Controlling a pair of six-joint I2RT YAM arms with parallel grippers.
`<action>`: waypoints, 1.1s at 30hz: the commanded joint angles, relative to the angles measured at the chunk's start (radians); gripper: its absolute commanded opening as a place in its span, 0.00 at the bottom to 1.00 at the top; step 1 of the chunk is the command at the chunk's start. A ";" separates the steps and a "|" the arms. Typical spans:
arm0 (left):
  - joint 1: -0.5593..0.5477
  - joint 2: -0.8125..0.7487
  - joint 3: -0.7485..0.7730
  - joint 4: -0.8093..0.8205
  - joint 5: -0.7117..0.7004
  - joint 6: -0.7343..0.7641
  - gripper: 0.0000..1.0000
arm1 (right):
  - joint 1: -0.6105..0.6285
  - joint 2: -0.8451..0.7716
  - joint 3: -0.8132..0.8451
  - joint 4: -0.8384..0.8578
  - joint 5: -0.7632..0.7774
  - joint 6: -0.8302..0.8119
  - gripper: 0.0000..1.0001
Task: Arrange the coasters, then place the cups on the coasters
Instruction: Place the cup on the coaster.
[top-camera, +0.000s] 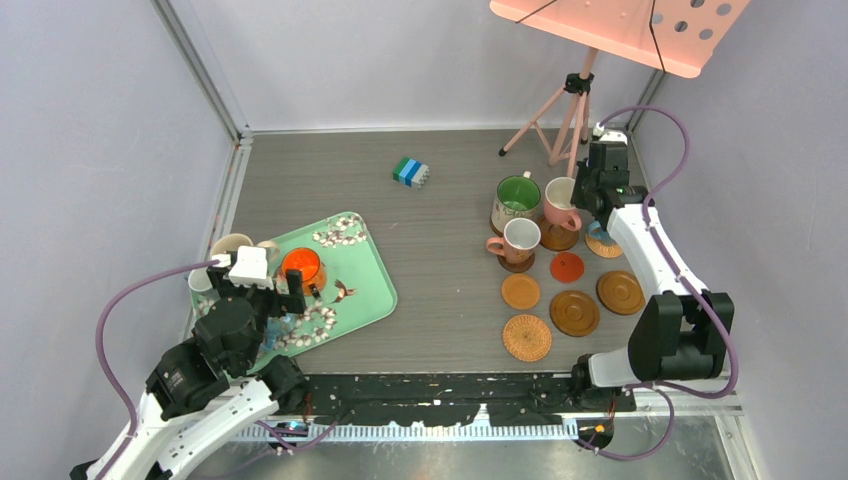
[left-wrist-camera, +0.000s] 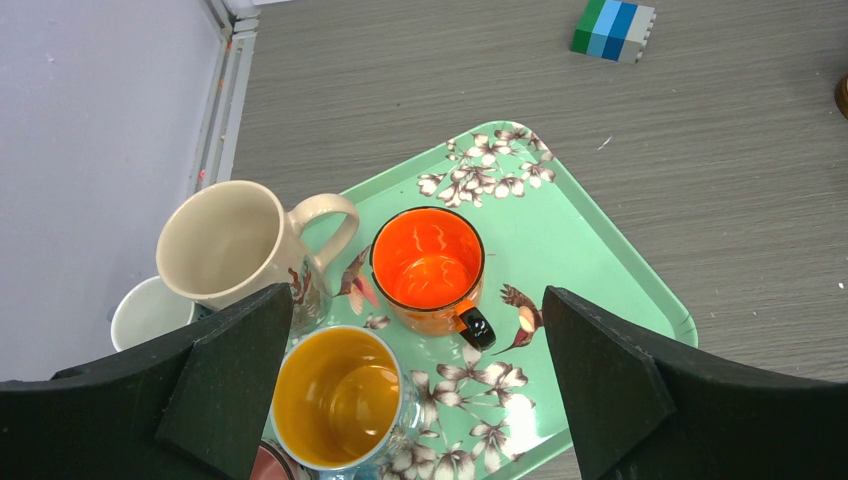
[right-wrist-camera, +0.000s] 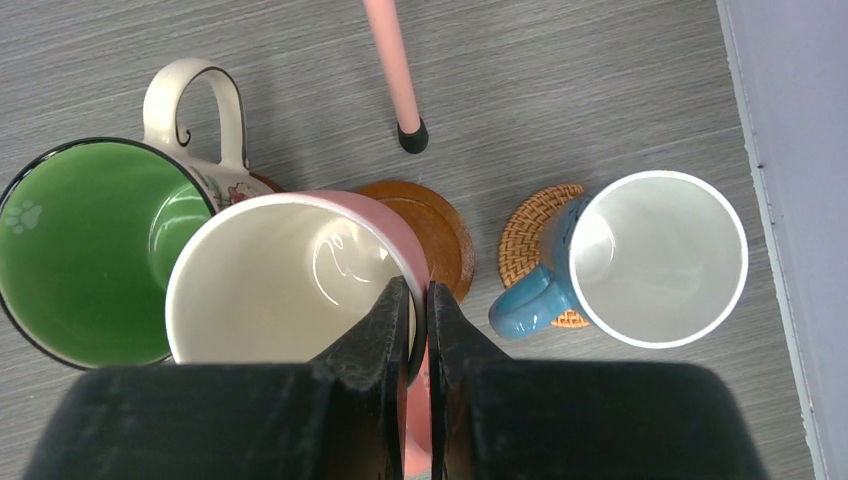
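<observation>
Gripping the pink cup, white inside, apparently glossy: right gripper.

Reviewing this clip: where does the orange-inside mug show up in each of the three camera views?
Top external: the orange-inside mug stands on the mint-green floral tray at left, just beyond the left gripper.
Left wrist: centre of the picture, black handle toward the camera, between the open fingers.
Right wrist: not in view.
Shared landmark: the tray, in the top and left wrist views.
</observation>
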 joint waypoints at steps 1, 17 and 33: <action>0.005 0.010 0.008 0.032 -0.006 0.012 0.99 | -0.004 0.009 0.018 0.127 -0.019 0.019 0.05; 0.005 -0.002 0.007 0.033 -0.005 0.012 0.99 | -0.048 0.066 -0.024 0.133 0.013 0.049 0.05; 0.005 -0.001 0.007 0.031 -0.009 0.010 0.99 | -0.060 0.094 -0.035 0.141 -0.032 0.067 0.05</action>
